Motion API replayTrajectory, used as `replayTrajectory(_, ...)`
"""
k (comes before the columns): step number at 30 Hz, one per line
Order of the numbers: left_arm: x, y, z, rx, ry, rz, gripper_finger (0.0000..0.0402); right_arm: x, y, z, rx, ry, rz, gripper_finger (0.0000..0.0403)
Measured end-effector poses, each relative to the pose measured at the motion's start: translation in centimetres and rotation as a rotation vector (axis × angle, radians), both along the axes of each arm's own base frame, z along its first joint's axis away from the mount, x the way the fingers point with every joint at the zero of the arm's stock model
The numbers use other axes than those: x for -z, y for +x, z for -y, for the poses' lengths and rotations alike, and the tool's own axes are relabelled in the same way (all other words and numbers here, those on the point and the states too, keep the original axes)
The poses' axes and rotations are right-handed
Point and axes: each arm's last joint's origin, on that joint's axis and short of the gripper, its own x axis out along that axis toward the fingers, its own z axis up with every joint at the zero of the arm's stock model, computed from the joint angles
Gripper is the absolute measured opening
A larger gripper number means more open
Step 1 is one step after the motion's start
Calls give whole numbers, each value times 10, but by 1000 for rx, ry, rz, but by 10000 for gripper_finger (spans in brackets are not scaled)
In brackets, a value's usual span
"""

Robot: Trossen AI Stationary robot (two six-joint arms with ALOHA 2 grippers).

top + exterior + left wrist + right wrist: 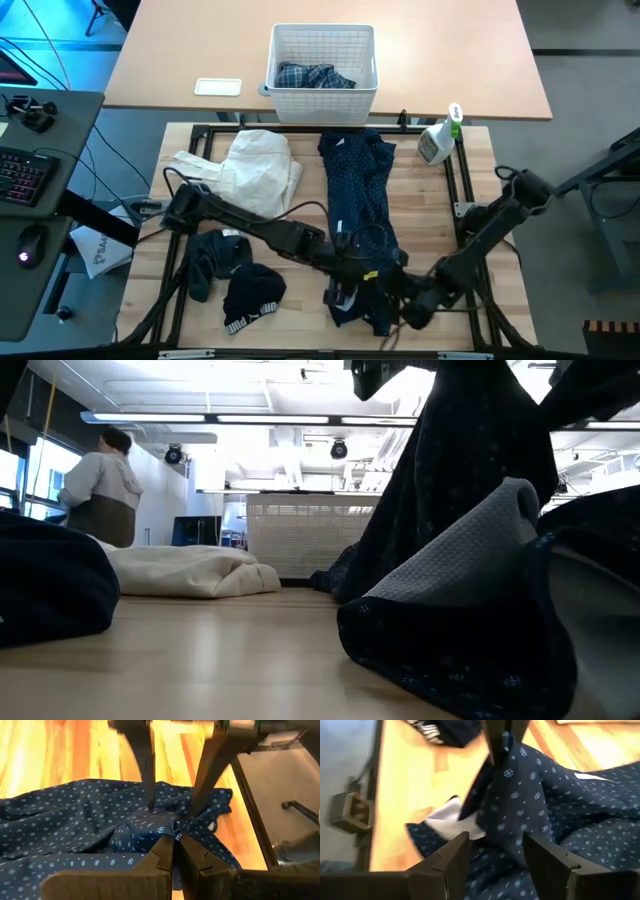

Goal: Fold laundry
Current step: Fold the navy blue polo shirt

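The navy shirt with tiny white dots (355, 190) lies lengthwise down the middle of the table. My left gripper (358, 258) is over its near part, shut on a pulled-up peak of cloth (505, 755). My right gripper (495, 842) comes from the near right (400, 302) and is open, one finger on either side of that raised cloth. Two small dark pieces (215, 262) (250, 295) lie at the near left. The plaid shirt (315, 76) sits in the white basket (322, 95). My left gripper pinches a gathered fold of the navy shirt (172, 827) between its two fingers, slanting down from the table's left. The cloth rises to a peak at the fingers, and the rest of the shirt (60, 820) lies on the table. Whether my right gripper's fingertips (150, 802) touch the cloth I cannot tell.
A cream garment (262, 165) lies at the far left of the table. A spray bottle (440, 140) stands at the far right corner. Bare wood (300, 320) shows between the dark pieces and the shirt. A person (100, 490) stands in the room behind.
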Motion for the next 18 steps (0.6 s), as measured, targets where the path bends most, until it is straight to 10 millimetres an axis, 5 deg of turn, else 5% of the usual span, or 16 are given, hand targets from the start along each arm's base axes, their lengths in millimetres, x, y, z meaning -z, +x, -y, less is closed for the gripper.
replayTrajectory(5, 0, 2, -6, -39, -4, 0, 0, 8, 18, 16, 125, 40, -9, 169)
replayTrajectory(9, 0, 2, -7, -59, 1, 1, 0, 8, 25, 24, 124, 64, -35, 90)
replayTrajectory(12, 1, 1, -6, -73, -19, -12, 0, 3, 23, 24, 45, 119, -85, 17)
replayTrajectory(18, 4, -8, 11, -7, -134, -107, 5, -34, 10, 11, -321, 373, -113, 7)
